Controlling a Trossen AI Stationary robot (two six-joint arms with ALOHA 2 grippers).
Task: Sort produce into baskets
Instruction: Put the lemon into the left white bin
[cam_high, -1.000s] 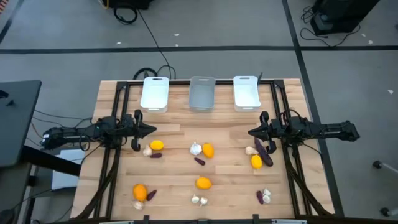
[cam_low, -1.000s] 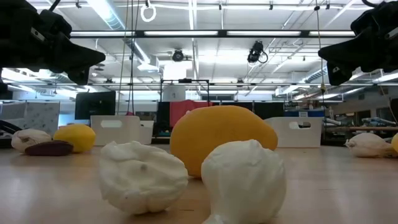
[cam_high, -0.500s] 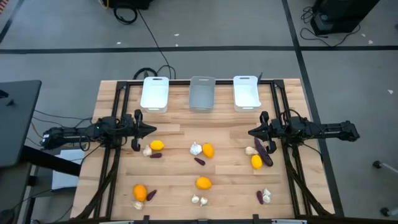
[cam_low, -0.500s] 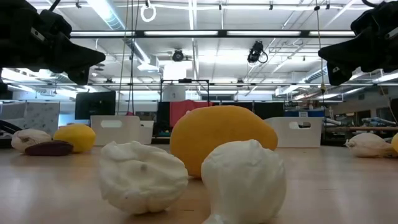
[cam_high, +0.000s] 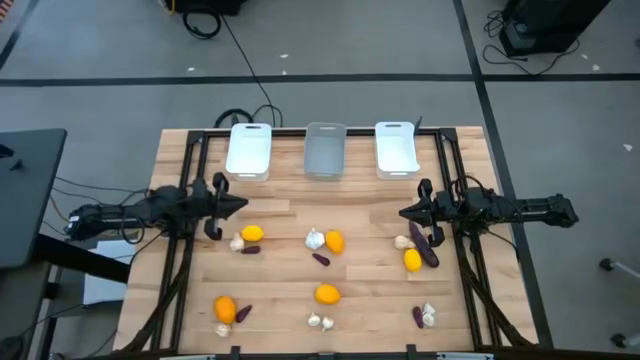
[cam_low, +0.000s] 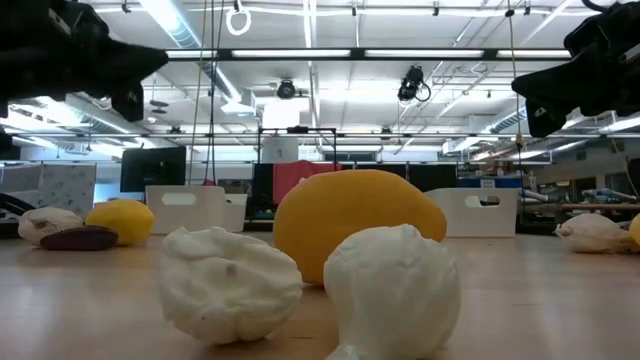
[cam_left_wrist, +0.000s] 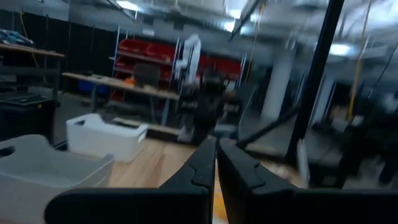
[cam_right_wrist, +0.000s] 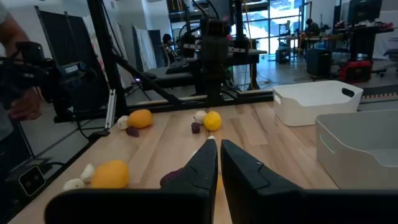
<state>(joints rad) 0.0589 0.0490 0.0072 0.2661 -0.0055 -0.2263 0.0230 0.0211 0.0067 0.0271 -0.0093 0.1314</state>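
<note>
High view gives you the wooden tabletop (cam_high: 370, 195) with both arms reaching in from the sides, well apart. Along the far edge stand three baskets in a row: a white basket (cam_high: 249, 150) on the left, a grey basket (cam_high: 325, 150) in the middle, another white basket (cam_high: 396, 147) on the right; none shows produce inside.

Your left end effector (cam_high: 240, 203) hangs over the left part of the tabletop, high up and behind a yellow fruit (cam_high: 253, 234); its fingers are closed together with nothing between them, as the left wrist view shows. Your right end effector (cam_high: 404, 212) hangs over the right part, next to a long purple piece (cam_high: 424, 245) and a second yellow fruit (cam_high: 412, 260), fingers likewise closed and empty.

All the produce lies loose on the tabletop. Near the centre you have a garlic bulb (cam_high: 315, 239) touching an orange fruit (cam_high: 334, 241), with another orange fruit (cam_high: 327, 294) nearer the front. At front left sits one more orange fruit (cam_high: 225, 309).
</note>
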